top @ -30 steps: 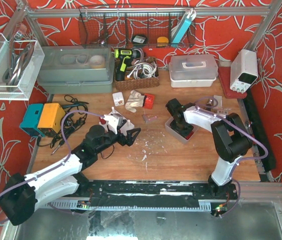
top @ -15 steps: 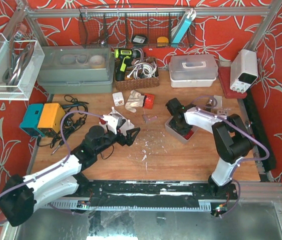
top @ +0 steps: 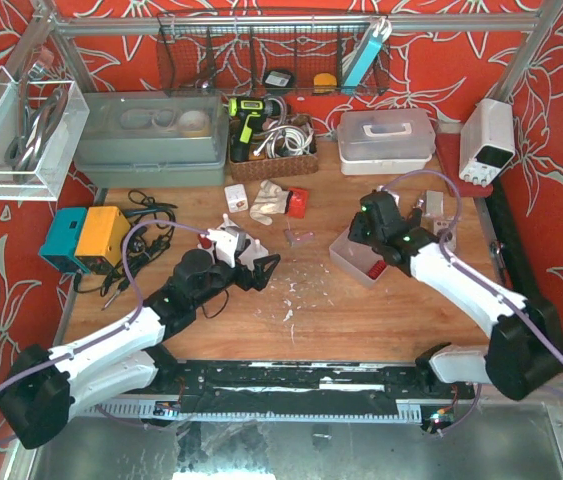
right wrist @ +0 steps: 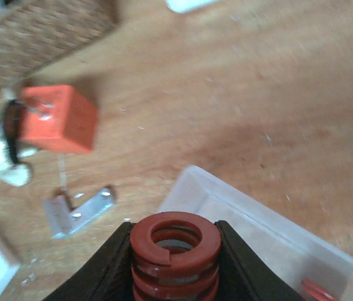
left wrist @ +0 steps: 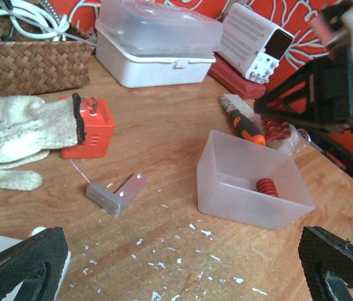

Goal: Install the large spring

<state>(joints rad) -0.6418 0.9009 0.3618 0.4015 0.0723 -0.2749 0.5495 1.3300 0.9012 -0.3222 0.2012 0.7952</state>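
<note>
A tabletop seen from above and from two wrist cameras, with the spring picked up but not yet installed. The right gripper [right wrist: 175,266] is clenched on the large spring [right wrist: 175,237], a fat red coil gripped by its sides between the two black fingers, its open end facing the wrist camera. It hangs in the air above the far edge of the clear bin [left wrist: 226,182], clear of the table. A smaller red spring [left wrist: 266,187] lies on the bin floor. The left gripper [left wrist: 179,266] is spread wide and holds nothing; it hovers over the wood, well apart from the bin and facing it, beside a white part [top: 229,243] in the overhead view. Judging by this, the pick is done and the carry and the fitting are left. Where the spring must go cannot be told from these views; the white part by the left gripper is a likely place, though that is a guess.
</note>
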